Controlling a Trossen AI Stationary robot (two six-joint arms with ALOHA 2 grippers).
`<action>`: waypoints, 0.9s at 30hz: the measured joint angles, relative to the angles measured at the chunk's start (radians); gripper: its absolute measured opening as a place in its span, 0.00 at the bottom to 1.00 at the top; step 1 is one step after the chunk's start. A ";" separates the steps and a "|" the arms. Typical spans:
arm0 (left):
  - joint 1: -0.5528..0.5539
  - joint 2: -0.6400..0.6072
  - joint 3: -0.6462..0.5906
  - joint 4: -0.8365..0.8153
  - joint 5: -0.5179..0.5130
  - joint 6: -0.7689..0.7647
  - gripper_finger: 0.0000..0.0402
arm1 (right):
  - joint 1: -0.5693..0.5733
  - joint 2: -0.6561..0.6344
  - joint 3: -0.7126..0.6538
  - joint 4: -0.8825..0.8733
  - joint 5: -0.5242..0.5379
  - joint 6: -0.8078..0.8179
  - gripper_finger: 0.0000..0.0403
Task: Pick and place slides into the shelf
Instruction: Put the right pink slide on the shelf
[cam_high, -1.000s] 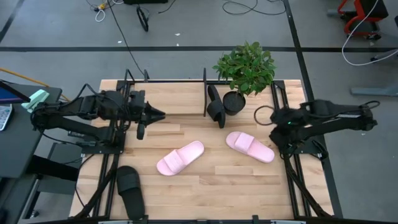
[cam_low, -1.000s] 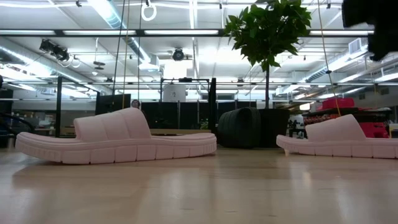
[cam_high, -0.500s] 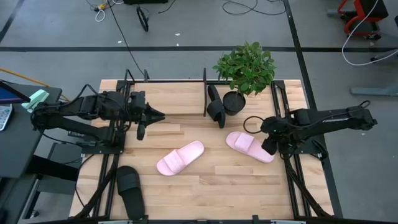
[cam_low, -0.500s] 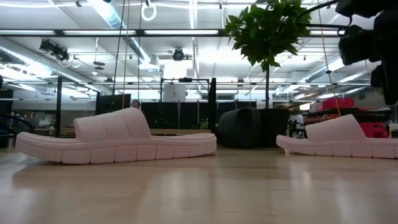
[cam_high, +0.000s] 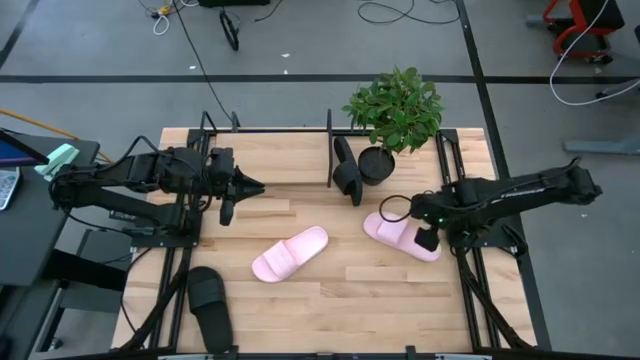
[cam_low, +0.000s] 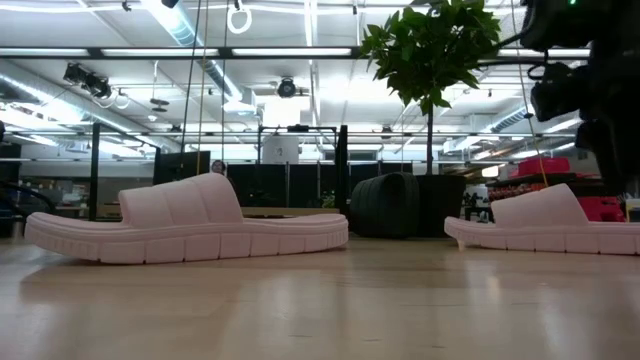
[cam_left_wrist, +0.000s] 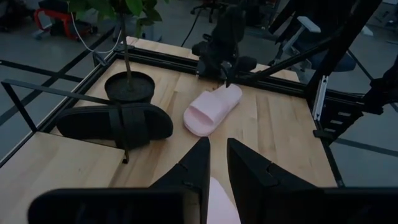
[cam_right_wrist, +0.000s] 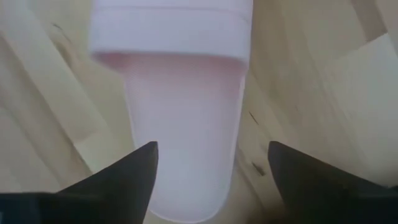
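Note:
Two pale pink slides lie flat on their soles on the table, one in the middle (cam_high: 290, 253) and one to the right (cam_high: 402, 232). One black slide (cam_high: 210, 300) lies at the near left. Another (cam_high: 348, 172) stands on its edge against the shelf (cam_high: 330, 150) at the far side. My right gripper (cam_right_wrist: 211, 146) hangs open over the right pink slide's (cam_right_wrist: 180, 124) heel end, one finger on each side of it and not touching. My left gripper (cam_high: 255, 185) waits slightly open at the left, holding nothing.
A potted plant (cam_high: 395, 110) stands at the far right, its black pot (cam_high: 377, 165) next to the black slide against the shelf. Black arm frames run along the table's left (cam_high: 185, 230) and right (cam_high: 465, 270) sides. Bare wood lies between the pink slides and the near edge.
My right gripper has moved toward the table's left edge and down, from beside the right frame to just over the right pink slide's heel end. The slides have not moved.

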 joint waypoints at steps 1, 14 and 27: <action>0.000 0.000 0.000 0.000 0.000 0.000 0.15 | 0.000 0.016 0.000 0.001 0.000 0.000 0.78; 0.000 0.000 0.000 -0.025 0.000 -0.020 0.15 | -0.029 0.235 0.000 0.011 -0.026 0.034 0.82; 0.000 0.000 0.000 -0.031 0.000 -0.020 0.14 | -0.071 0.302 0.000 0.090 -0.150 0.026 0.82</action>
